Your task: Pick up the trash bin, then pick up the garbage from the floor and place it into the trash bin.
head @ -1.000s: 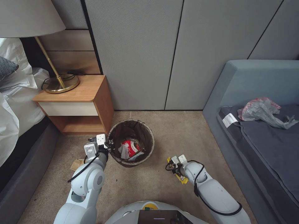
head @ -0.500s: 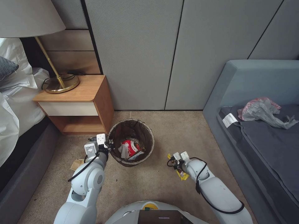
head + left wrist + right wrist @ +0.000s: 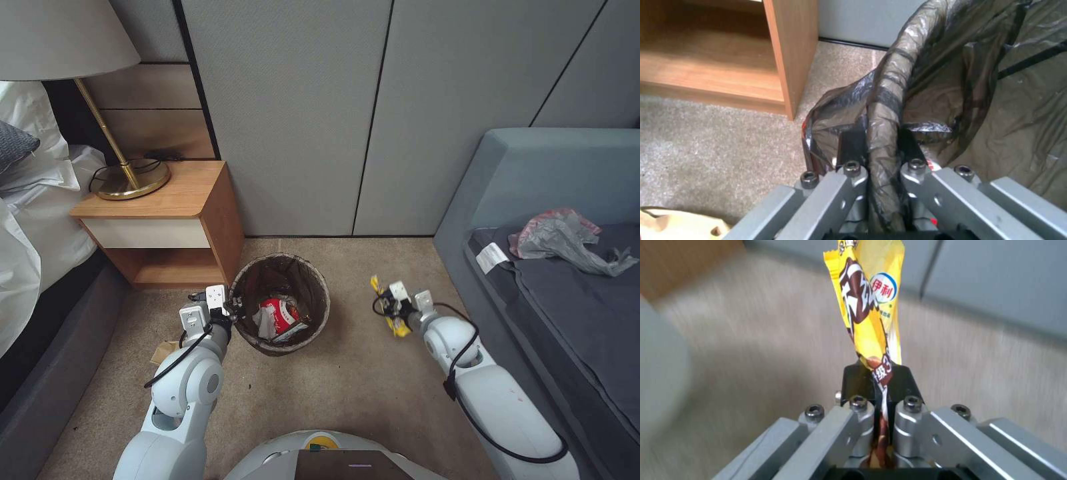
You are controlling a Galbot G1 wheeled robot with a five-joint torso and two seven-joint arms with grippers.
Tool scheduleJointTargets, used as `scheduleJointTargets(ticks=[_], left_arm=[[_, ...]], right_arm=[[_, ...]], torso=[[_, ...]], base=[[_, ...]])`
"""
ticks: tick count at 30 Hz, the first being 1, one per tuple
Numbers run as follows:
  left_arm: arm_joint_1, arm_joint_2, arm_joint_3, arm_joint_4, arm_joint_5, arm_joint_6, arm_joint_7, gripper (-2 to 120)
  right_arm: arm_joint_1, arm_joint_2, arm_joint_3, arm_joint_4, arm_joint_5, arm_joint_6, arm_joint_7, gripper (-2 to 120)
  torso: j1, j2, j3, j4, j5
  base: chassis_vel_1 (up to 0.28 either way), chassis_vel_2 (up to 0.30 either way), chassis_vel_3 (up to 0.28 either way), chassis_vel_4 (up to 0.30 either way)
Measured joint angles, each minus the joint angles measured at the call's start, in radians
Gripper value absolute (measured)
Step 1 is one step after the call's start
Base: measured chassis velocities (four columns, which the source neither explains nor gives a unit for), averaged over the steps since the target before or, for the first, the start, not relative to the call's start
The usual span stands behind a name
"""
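Covering the floor between a wooden nightstand and a grey-blue sofa, beige carpet meets grey wall panels. Left gripper pinches the bag-lined rim of the trash bin. Right gripper, beside the bin, clamps a yellow snack wrapper, its long axis pointing away from the fingers.

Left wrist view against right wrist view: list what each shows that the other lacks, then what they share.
Left wrist view alone: the left gripper shut on the rim of the round trash bin lined with a dark brown bag, beside the wooden nightstand. Right wrist view alone: the right gripper shut on a yellow snack wrapper. Shared: beige carpet and the grey wall panels.
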Motion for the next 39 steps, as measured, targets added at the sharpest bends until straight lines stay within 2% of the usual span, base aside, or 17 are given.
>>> scheduleJointTargets(ticks=[3, 6, 11, 14, 15, 17, 18, 21, 22, 30, 39], left_arm=[[0.002, 0.002, 0.0, -0.004, 0.0, 0.0, 0.0, 2], [0.006, 0.002, 0.001, -0.01, 0.0, 0.0, 0.0, 2], [0.008, 0.002, 0.0, -0.011, 0.0, 0.0, 0.0, 2], [0.008, 0.001, 0.0, -0.012, 0.001, 0.0, -0.001, 2], [0.008, 0.001, 0.0, -0.012, 0.001, 0.0, -0.001, 2], [0.009, -0.001, 0.004, -0.012, 0.002, 0.0, -0.001, 2], [0.009, -0.001, 0.004, -0.012, 0.002, 0.0, -0.001, 2], [0.01, -0.003, 0.009, -0.011, 0.005, 0.0, -0.003, 2], [0.01, -0.003, 0.009, -0.011, 0.005, 0.0, -0.003, 2], [0.011, -0.009, 0.016, -0.006, 0.006, 0.0, -0.005, 2], [0.01, -0.011, 0.017, 0.0, 0.006, 0.0, -0.005, 2]], right_arm=[[0.011, -0.011, 0.001, 0.055, 0.031, 0.032, 0.001, 0], [0.043, -0.029, -0.016, 0.179, 0.094, 0.113, -0.004, 0], [0.055, -0.034, -0.034, 0.261, 0.128, 0.184, -0.035, 0], [0.056, -0.047, -0.045, 0.315, 0.159, 0.271, -0.104, 0], [0.056, -0.047, -0.045, 0.315, 0.159, 0.271, -0.104, 0], [0.06, -0.068, -0.051, 0.336, 0.193, 0.328, -0.171, 0], [0.06, -0.068, -0.051, 0.336, 0.193, 0.328, -0.171, 0], [0.083, -0.104, -0.07, 0.34, 0.233, 0.379, -0.279, 0], [0.083, -0.104, -0.07, 0.34, 0.233, 0.379, -0.279, 0], [0.16, -0.136, -0.148, 0.3, 0.281, 0.389, -0.492, 0], [0.227, -0.122, -0.267, 0.216, 0.264, 0.372, -0.54, 0]], torso=[[0.0, 0.0, 0.0, 0.0001, 0.0], [0.0, 0.0, 0.0, 0.0002, -0.0001], [0.0, 0.0, 0.0, 0.0002, -0.0001], [0.0, 0.0, 0.0, 0.0001, -0.0001], [0.0, 0.0, 0.0, 0.0001, -0.0001], [0.0, 0.0, 0.0, -0.0001, -0.0001], [0.0, 0.0, 0.0, -0.0001, -0.0001], [0.0, 0.0, 0.0, -0.0001, 0.0], [0.0, 0.0, 0.0, -0.0001, 0.0], [0.0, 0.0, 0.0, 0.0, 0.0], [0.0, 0.0, 0.0, 0.0001, -0.0001]], base=[[0.0, 0.0, 0.0, 0.0], [0.0, 0.0, 0.0, 0.0], [0.0, 0.0, 0.0, 0.0], [0.0, 0.0, 0.0, 0.0], [0.0, 0.0, 0.0, 0.0], [0.0, 0.0, 0.0, 0.0], [0.0, 0.0, 0.0, 0.0], [0.0, 0.0, 0.0, 0.0], [0.0, 0.0, 0.0, 0.0], [0.0, 0.0, 0.0, 0.0], [0.0, 0.0, 0.0, 0.0]])
